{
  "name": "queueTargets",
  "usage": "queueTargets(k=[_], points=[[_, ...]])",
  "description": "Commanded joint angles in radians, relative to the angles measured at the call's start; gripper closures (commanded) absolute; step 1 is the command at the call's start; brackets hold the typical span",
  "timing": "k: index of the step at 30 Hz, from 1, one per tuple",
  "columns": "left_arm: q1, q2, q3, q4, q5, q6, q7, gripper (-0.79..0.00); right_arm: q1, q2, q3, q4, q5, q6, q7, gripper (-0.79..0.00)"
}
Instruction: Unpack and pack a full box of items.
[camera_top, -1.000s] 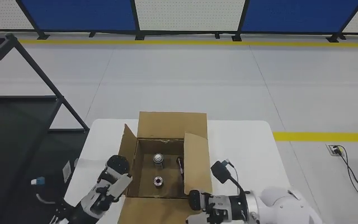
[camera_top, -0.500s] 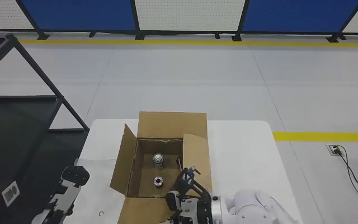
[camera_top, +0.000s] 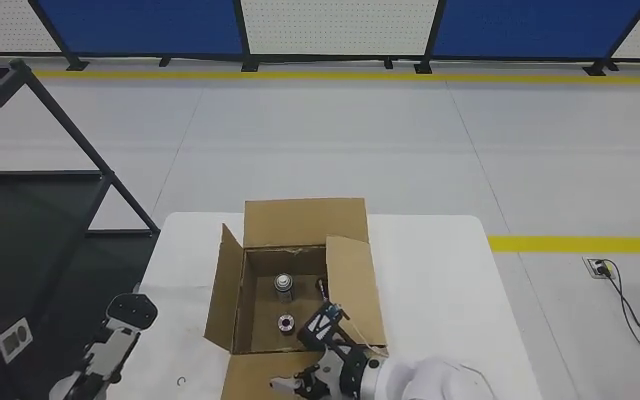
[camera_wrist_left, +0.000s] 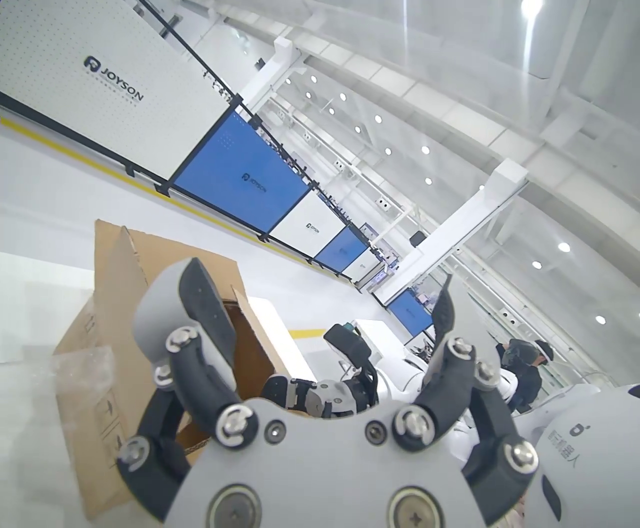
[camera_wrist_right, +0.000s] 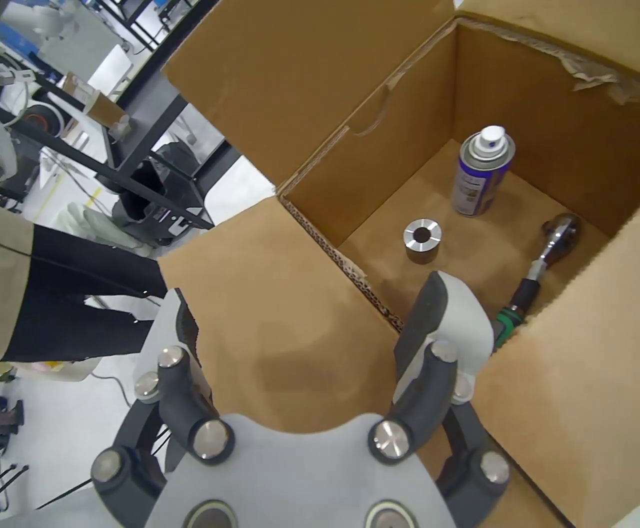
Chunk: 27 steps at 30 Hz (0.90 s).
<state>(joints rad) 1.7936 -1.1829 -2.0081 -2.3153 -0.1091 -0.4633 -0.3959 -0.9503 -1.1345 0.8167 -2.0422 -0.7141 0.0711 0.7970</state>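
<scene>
Cardboard box (camera_top: 305, 222) open mid-table, three bits on its floor: spray can (camera_wrist_right: 481, 172) at 12 o'clock, steel bushing (camera_wrist_right: 422, 240) centre, ratchet (camera_wrist_right: 545, 252) along 3 o'clock wall. Right pincer (camera_wrist_right: 310, 300) spread wide, holding nothing, over 6 o'clock flap. Left pincer (camera_wrist_left: 320, 282) wide too, empty, off at box's 8 o'clock. Tip imo: clear flap first, drop straight down, straddle bushing, squeeze its sides.

The box (camera_wrist_right: 310, 165) is open on top; its flaps (camera_wrist_right: 280, 310) spread out around the hole. Inside, a spray can (camera_wrist_right: 477, 177), metal ring (camera_wrist_right: 422, 241) and wrench (camera_wrist_right: 542, 255) sit apart.
</scene>
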Motion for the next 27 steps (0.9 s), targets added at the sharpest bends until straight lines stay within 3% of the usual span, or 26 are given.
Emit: queueTargets(k=[1,15,27], points=[[-0.009,0.001,-0.003,0.006,-0.008,0.0,-0.01,-0.785,-0.015,0.001,0.008,-0.026,-0.033,0.016,-0.009,-0.785],[-0.044,0.006,0.003,0.017,-0.031,0.008,-0.045,-0.785,-0.142,0.016,0.112,-0.137,-0.187,0.079,-0.064,-0.785],[-0.043,0.007,0.038,0.005,-0.017,0.007,-0.069,-0.785,-0.207,0.019,0.236,-0.169,-0.217,0.118,-0.134,-0.785]])
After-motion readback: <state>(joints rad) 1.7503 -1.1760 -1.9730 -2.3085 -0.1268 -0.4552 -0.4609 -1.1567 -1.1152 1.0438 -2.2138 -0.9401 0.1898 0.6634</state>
